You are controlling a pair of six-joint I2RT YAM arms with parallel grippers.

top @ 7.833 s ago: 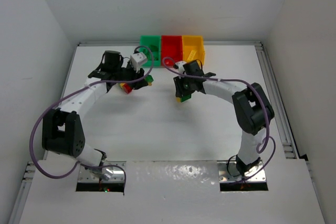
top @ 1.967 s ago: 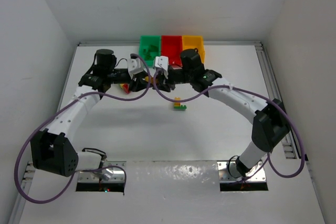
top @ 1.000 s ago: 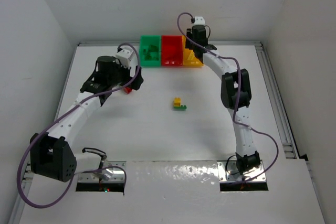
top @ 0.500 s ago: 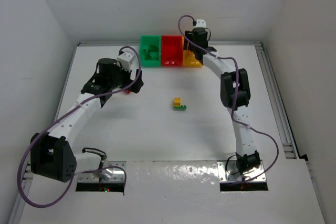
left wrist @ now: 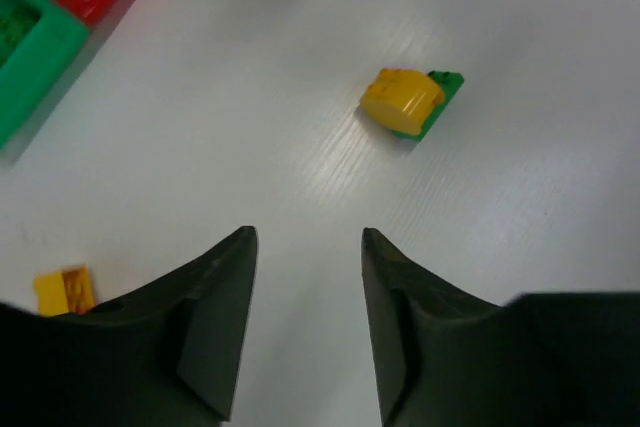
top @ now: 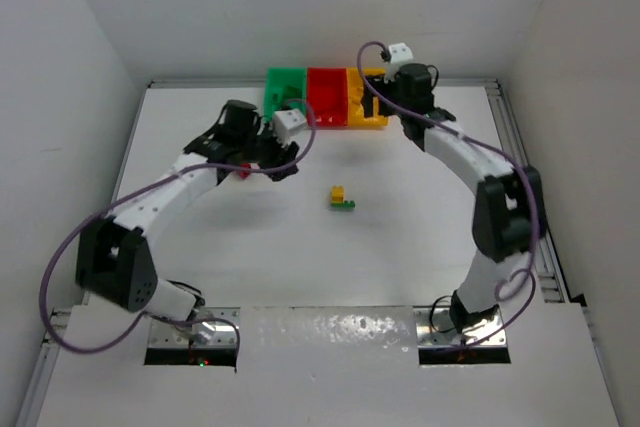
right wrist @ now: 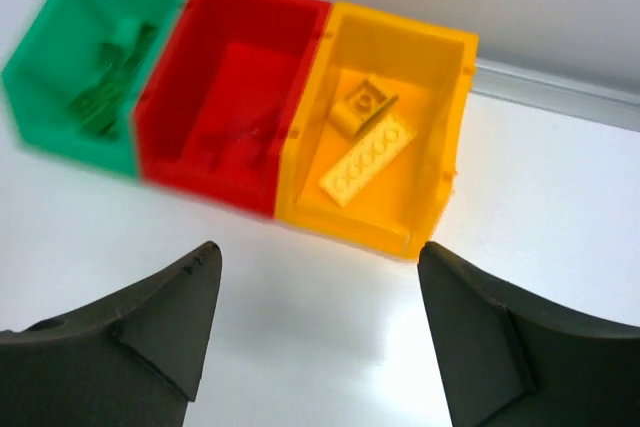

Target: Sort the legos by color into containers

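Containers: three small open-top rectangular plastic bins, green bin (top: 285,97), red bin (top: 327,97) and yellow bin (top: 366,105), in a touching row at the far edge of the white table (top: 400,247).

Left arm reaches forward, forearm bent inward. Left gripper (left wrist: 305,247) points down over bare table near the green bin; jaws apart, nothing between.

Right arm is stretched far, elbow out to the right. Right gripper (right wrist: 317,257) hovers on the near side of the red and yellow bins; jaws wide apart, empty.

Yellow bin holds a long yellow studded plate (right wrist: 368,159) and a small yellow piece (right wrist: 360,105). Green bin holds green pieces (right wrist: 110,87), blurred. Red bin contents: cannot tell.

Loose on the table:
- mid-table, a yellow brick (left wrist: 402,99) stuck on a green brick (left wrist: 443,87), well apart from the bins
- a small yellow brick (left wrist: 62,290) just beside the left finger
- a red brick (top: 240,172) by the left arm
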